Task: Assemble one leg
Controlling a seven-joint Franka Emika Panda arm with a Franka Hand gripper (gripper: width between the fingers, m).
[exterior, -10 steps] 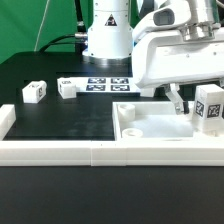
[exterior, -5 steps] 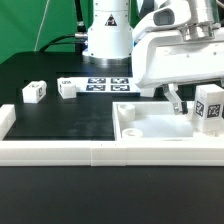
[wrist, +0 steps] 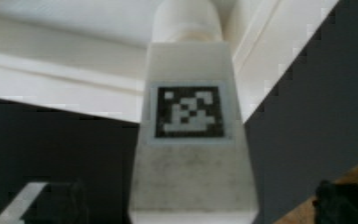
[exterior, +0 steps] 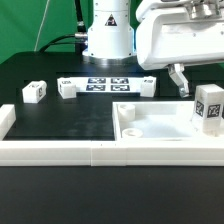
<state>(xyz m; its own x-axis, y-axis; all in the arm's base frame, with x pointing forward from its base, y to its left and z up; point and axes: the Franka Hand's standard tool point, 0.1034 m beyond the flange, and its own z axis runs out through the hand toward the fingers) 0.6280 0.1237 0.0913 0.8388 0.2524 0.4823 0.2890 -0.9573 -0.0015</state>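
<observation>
A leg, a chunky white block with a square tag, stands upright at the right end of the large white panel. My gripper is above it. One finger hangs to the exterior view's left of the leg's top and the other is hidden. In the wrist view the leg lies between my open gripper's fingertips, with dark gaps on both sides. Nothing is held.
Two more legs lie on the black table at the exterior view's left. The marker board lies behind the panel, in front of the arm's base. A white wall runs along the front.
My gripper has risen from beside the leg to above it. The leg stays upright on the panel.
</observation>
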